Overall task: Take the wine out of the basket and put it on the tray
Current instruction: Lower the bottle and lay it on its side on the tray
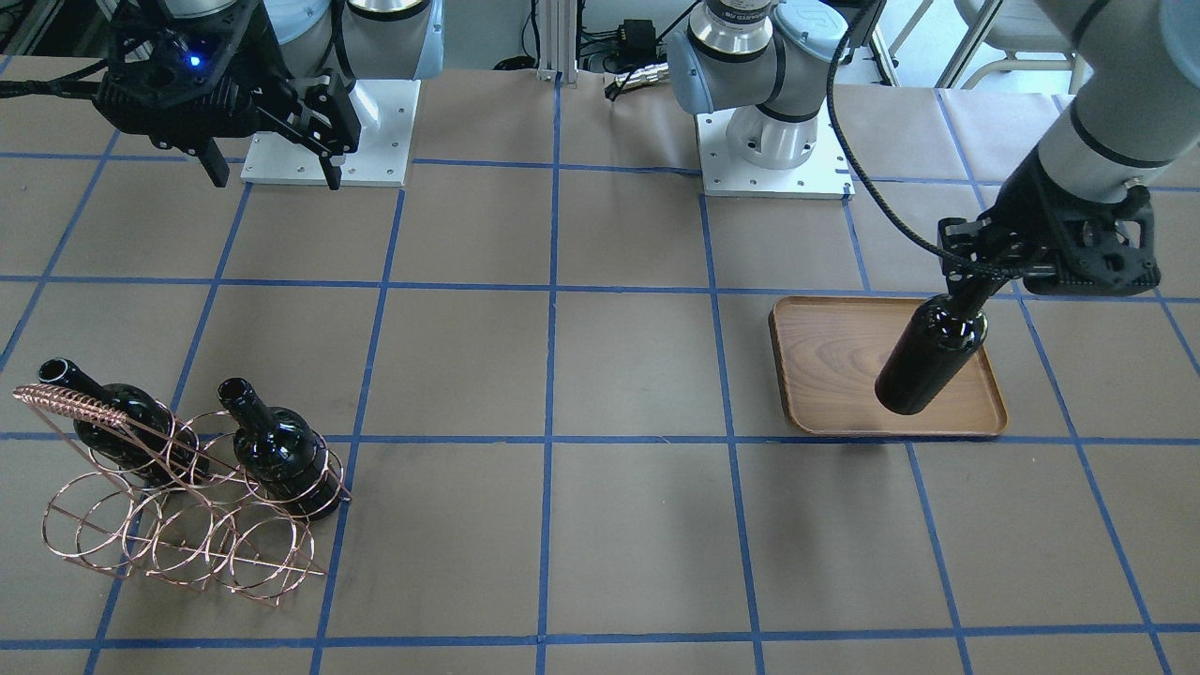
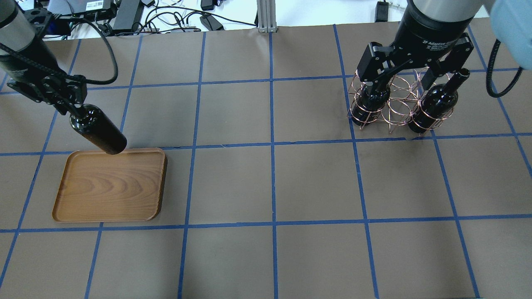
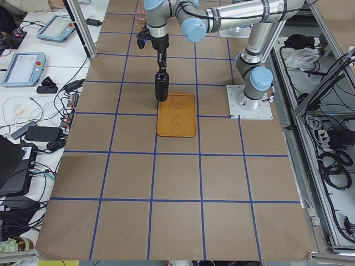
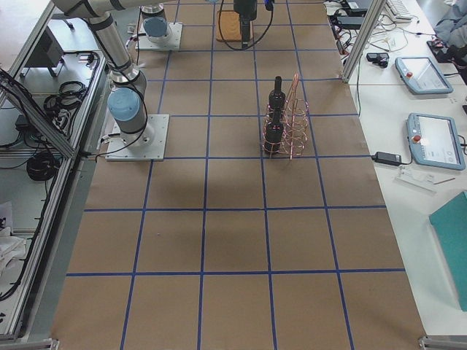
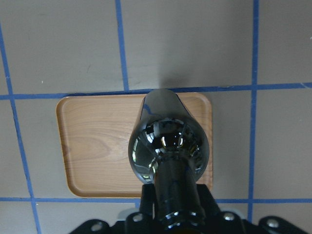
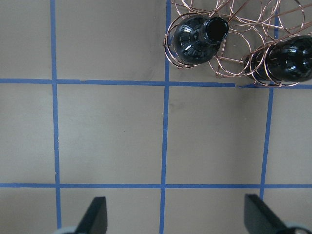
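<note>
Wine bottle point(image 2: 97, 129), glossy black, no label: held by the neck, neck up, hanging close to upright in the left-side view. Its base is over the far edge of the tray; whether it touches the wood cannot be told.

Left gripper point(image 2: 70, 104): at the left of the overhead view, fingers closed around the bottle's neck. In the left wrist view the bottle's shoulder fills the middle, with the tray beneath it.

Tray point(image 2: 108, 187): brown wood with visible grain, rounded corners and a low darker rim. It lies flat on the table just below the held bottle, with nothing resting inside it.

Table point(image 2: 316, 182): covered in brown paper and marked in squares with blue tape.

Basket point(image 1: 183, 506): copper wire rings in two rows with a coiled handle point(image 1: 66, 403), standing at the right of the overhead view, well apart from the tray.

First racked bottle point(image 2: 371, 104): black, seated in a ring, neck up, partly hidden by a gripper finger in the overhead view.

Second racked bottle point(image 2: 436, 104): black, seated in a ring beside the first, open mouth up.

Right gripper point(image 2: 405, 79): raised above the table, fingers spread wide with nothing between them. The right wrist view shows both fingertips apart and the basket far below.
</note>
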